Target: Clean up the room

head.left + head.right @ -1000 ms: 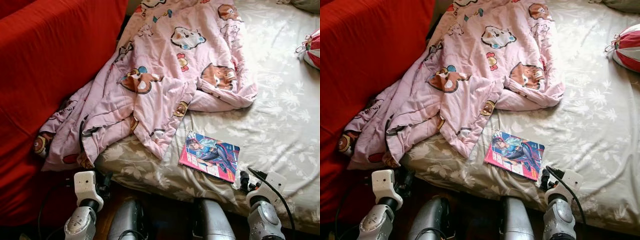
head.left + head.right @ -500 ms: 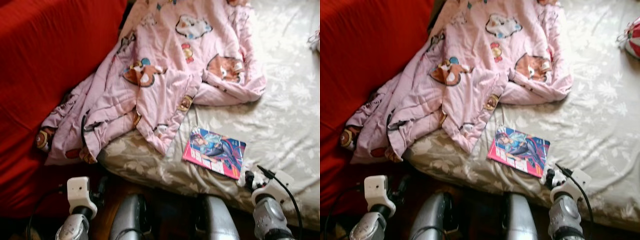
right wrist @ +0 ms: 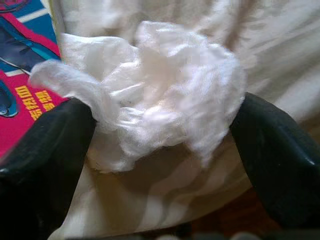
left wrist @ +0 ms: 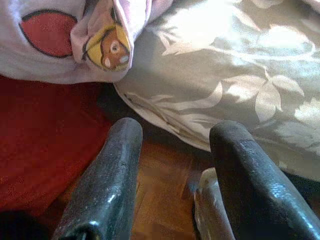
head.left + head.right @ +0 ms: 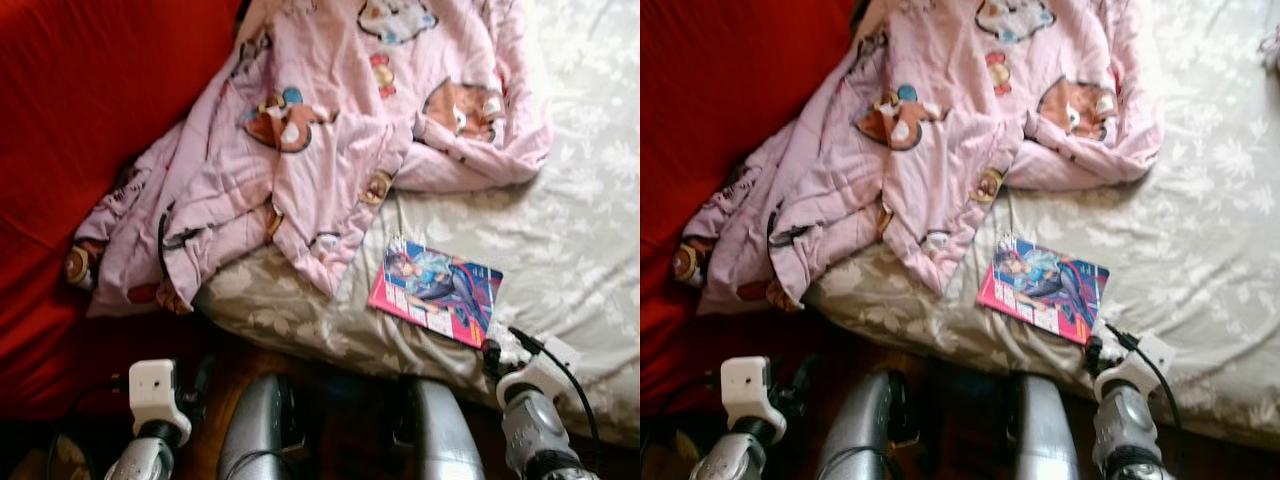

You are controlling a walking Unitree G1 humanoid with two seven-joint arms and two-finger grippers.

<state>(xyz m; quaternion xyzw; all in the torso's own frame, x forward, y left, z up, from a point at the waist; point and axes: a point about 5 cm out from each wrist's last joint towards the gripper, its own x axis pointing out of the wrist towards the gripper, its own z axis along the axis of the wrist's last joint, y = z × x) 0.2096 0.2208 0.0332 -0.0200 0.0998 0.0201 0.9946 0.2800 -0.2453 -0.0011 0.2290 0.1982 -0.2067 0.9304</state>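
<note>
Right gripper (image 3: 165, 150) at the bed's near edge, fingers spread around a crumpled white tissue (image 3: 160, 95).

The tissue lay on the floral sheet (image 5: 560, 230) just beside the magazine (image 5: 436, 304), at the near edge. The fingers flanked the wad closely but were apparently not yet clamped. The left gripper (image 4: 170, 170) hung open and empty, low by the bed's near-left corner under the pink blanket (image 5: 300, 150). Risk, as I judged it: closing could pinch sheet fabric with the tissue, or nudge the soft wad off the edge onto the floor.
</note>
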